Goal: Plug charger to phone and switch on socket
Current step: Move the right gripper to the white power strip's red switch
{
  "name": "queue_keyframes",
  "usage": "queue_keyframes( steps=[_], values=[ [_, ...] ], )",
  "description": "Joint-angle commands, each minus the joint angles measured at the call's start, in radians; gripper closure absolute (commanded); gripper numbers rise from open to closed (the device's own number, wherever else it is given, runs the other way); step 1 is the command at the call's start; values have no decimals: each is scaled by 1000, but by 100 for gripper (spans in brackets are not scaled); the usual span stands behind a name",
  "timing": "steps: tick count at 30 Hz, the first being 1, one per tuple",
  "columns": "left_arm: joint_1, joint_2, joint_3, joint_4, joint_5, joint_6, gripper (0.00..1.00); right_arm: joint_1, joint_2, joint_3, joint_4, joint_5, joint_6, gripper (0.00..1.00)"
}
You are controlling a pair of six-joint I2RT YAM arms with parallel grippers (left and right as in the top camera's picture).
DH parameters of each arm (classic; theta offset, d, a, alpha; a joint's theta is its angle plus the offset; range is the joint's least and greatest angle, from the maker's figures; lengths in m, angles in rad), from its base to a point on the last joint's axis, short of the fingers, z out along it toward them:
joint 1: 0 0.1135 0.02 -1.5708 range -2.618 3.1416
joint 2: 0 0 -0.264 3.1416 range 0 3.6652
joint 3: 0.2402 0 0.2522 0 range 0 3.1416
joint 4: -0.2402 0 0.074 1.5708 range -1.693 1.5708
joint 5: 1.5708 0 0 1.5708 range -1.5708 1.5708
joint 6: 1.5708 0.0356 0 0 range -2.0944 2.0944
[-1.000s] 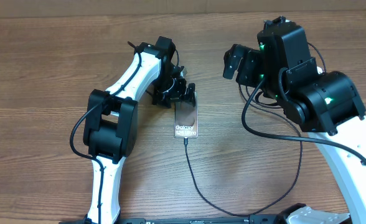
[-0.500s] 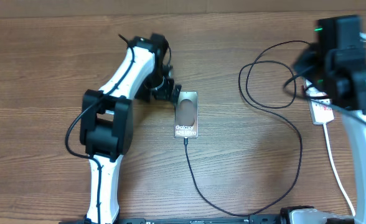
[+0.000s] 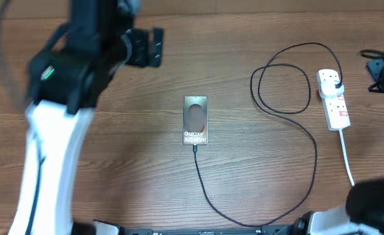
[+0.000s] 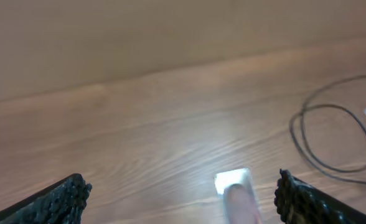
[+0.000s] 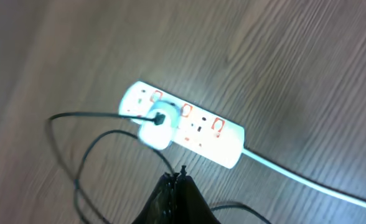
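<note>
The phone (image 3: 195,120) lies flat mid-table, its Galaxy lettering toward the near end. The charger (image 3: 309,150), a thin black cable, meets that end, curves right and loops back to its plug (image 3: 336,81) sitting in the socket (image 3: 336,104). My left gripper (image 3: 149,46) is raised well up and left of the phone, open and empty; in the left wrist view the phone (image 4: 236,186) shows far below the left gripper (image 4: 183,202). My right gripper (image 5: 182,175) is shut and empty, hovering beside the socket (image 5: 189,127) and plug (image 5: 155,128).
The socket's white cord (image 3: 346,160) runs toward the near right edge. The right arm's base (image 3: 368,209) fills the near right corner, and the left arm (image 3: 55,130) stands tall over the left side. A beige wall (image 4: 170,37) backs the table.
The left arm has lifted up and left, away from the phone. The right arm has swung off to the right edge, uncovering cable and socket, and its gripper has shut.
</note>
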Motion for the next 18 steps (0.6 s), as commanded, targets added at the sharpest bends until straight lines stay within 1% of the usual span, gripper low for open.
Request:
queue_keyframes(
  steps=[1,7,11,15,18],
  values=[
    [-3,-99,-4,-69,-158,5,0,-36,114,6,35,-118,-38,96],
    [-3,-224,-4,-262,-219,6,0,-41,258,6,92,-118,-41,96],
    [-3,-244,-4,-382,-192,5,0,-42,332,6,106,-116,-41,96],
    [-3,-236,-5,-439,-179,5,0,-42,383,5,107,-114,-41,96],
    [-3,-232,-11,-439,-179,5,0,-42,404,5,118,-114,-47,96]
  ],
)
